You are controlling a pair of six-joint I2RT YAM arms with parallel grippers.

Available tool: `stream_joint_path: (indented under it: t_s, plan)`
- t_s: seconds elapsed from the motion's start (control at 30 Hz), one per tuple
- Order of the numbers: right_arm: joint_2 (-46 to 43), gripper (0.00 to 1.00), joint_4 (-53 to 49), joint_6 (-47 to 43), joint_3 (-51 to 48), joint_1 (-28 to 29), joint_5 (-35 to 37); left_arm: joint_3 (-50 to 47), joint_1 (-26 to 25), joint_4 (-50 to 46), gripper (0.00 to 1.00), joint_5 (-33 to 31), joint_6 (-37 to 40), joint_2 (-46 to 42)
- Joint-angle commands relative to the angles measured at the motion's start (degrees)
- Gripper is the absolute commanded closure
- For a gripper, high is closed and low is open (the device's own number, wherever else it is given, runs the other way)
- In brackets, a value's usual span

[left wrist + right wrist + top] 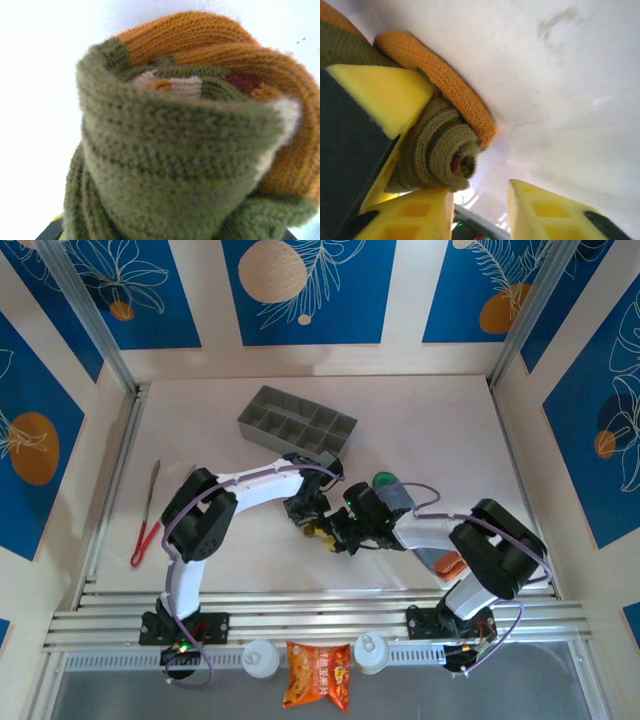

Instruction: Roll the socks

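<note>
White surface (430,430), blue-panelled walls (300,290): we saw the olive-brown sock (442,150) rolled tight, right claw (480,197) parted, left claw (305,508) impossible to judge.

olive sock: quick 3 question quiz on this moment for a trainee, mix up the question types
1. True or false: the olive sock lies flat and unrolled on the table.
2. Pick one: the grey divided tray sits A) on the far side of the table, beyond both arms; B) at the near edge, between the arm bases; C) under the right arm.
3. Fill in: in the right wrist view, the fingers of the right pincer stand ___, with the roll just above one of them and nothing between them.

Key: 1 false, it is wound into a tight roll; 2 A; 3 open.
</note>
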Motion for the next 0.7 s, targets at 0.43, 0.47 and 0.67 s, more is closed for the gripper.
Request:
stream_joint_path:
  t_s: [0.43, 0.47, 0.67]
  plan:
    - [-16.6, 0.62, -21.89, -18.99, 2.07, -6.81, 10.17, -10.51, 11.5, 0.13, 1.0, 11.92, 0.67, -15.03]
    - [-16.78, 0.62, -21.97, -19.9, 2.33, -7.14, 10.06, -10.74, 12.54, 0.73, 1.0, 12.16, 1.2, -16.49]
    - [-17.25, 0.64, -21.46, -22.88, 2.85, -9.55, 8.03, -9.03, 18.12, 0.51, 1.0, 15.12, 5.22, -20.91]
